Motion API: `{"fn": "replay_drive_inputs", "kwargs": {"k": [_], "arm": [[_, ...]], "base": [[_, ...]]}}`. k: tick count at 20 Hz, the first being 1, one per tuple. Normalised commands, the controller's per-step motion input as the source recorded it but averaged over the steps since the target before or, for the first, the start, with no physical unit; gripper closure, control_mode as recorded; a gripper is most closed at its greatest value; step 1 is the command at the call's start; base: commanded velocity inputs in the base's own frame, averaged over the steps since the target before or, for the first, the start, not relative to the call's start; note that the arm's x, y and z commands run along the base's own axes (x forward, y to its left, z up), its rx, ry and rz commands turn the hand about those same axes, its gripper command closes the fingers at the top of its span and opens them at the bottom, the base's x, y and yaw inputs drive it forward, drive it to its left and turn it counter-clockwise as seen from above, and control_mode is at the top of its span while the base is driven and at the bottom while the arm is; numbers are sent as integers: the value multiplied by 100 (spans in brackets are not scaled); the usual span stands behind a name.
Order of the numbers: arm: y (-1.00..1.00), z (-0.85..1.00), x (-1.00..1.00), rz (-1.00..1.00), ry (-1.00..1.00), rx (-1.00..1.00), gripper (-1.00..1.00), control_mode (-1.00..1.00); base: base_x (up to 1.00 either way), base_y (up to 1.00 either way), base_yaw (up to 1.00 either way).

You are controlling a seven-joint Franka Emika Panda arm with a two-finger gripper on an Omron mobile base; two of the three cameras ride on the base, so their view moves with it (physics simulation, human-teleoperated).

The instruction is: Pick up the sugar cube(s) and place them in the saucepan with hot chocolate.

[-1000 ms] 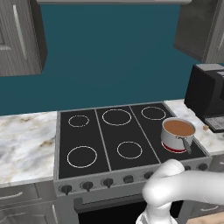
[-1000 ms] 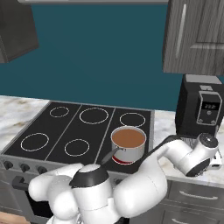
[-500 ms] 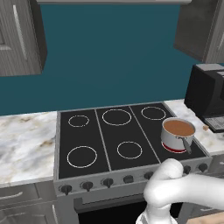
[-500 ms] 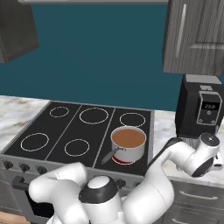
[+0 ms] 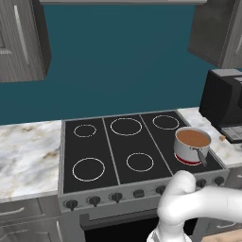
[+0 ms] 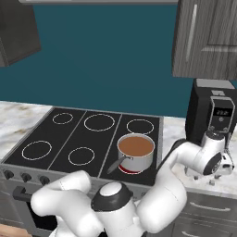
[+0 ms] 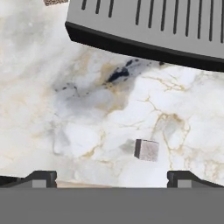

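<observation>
Silver saucepan (image 6: 135, 152) upright, handle toward stove front; sugar cube (image 7: 147, 149) on marble; end effector (image 7: 112, 178) wide open, empty.

No legible text; coffee machine (image 6: 214, 113) display digits unreadable.

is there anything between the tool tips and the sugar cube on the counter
No. In the hand view only bare marble counter lies between the open tool and the sugar cube.

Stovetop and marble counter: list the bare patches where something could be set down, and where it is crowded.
Free: the black stovetop left of the small silver saucepan of brown liquid, and the white marble counter left of the stove. Crowded: the right counter strip, holding the black coffee machine, a pale tan sugar cube and the open claw.
</observation>
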Motion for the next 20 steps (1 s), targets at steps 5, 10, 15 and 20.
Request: {"fn": "replay_drive_inputs", "kwargs": {"k": [5,10,15,20], "arm": [[-5,-23,19,0,8,0,-100,-100],[-29,-14,14,0,3,0,-100,-100],[-43,0,3,0,0,0,-100,-100],[-16,0,0,-1,0,0,-100,-100]], "base": [[0,0,0],[0,0,0],[0,0,0],[0,0,0]]}}
